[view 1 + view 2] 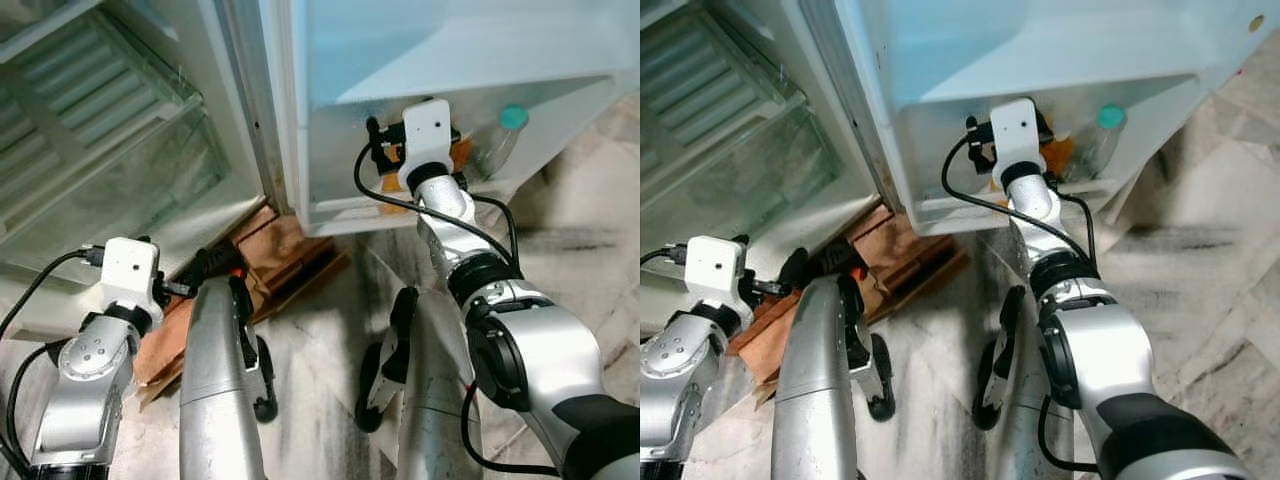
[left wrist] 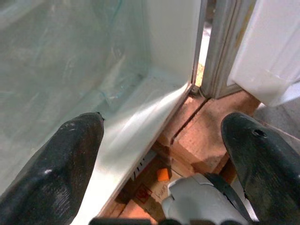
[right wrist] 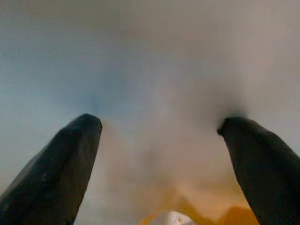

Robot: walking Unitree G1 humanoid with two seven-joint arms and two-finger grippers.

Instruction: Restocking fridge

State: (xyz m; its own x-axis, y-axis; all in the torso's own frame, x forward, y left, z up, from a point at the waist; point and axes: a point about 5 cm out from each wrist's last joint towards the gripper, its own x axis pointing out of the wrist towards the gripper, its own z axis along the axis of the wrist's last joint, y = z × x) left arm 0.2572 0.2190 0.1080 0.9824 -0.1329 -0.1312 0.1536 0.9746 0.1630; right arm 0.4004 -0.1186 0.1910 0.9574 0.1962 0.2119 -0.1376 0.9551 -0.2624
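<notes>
Seen from the robot's head, looking down at an open fridge [image 1: 150, 150] standing on a marble floor [image 1: 320, 330]. Nearest the robot, the left end effector [image 2: 164, 154] hung low in front of the fridge's bottom edge, its two black fingers [image 2: 61, 164] spread wide apart and holding nothing; flattened brown cardboard [image 1: 280, 250] lay on the floor under the fridge body just beyond it. Farther off, the right arm reached up into the lowest shelf of the fridge door [image 1: 330, 205], to the right of the fridge body. The right end effector [image 3: 161, 140] was inside that shelf with its fingers [image 3: 262, 159] held apart, and an orange item [image 1: 462, 152], too blurred to identify, sat just beside them; whether the fingers touched it could not be made out. A clear bottle with a teal cap [image 1: 505, 130] stood in the same door shelf, farther right than the orange item. The step appeared to be setting the orange item into the door shelf. To do it well, the arm should probably leave the item resting flat on the shelf floor, back straight out without catching the shelf's front lip, and stay clear of the bottle so it is not tipped.
</notes>
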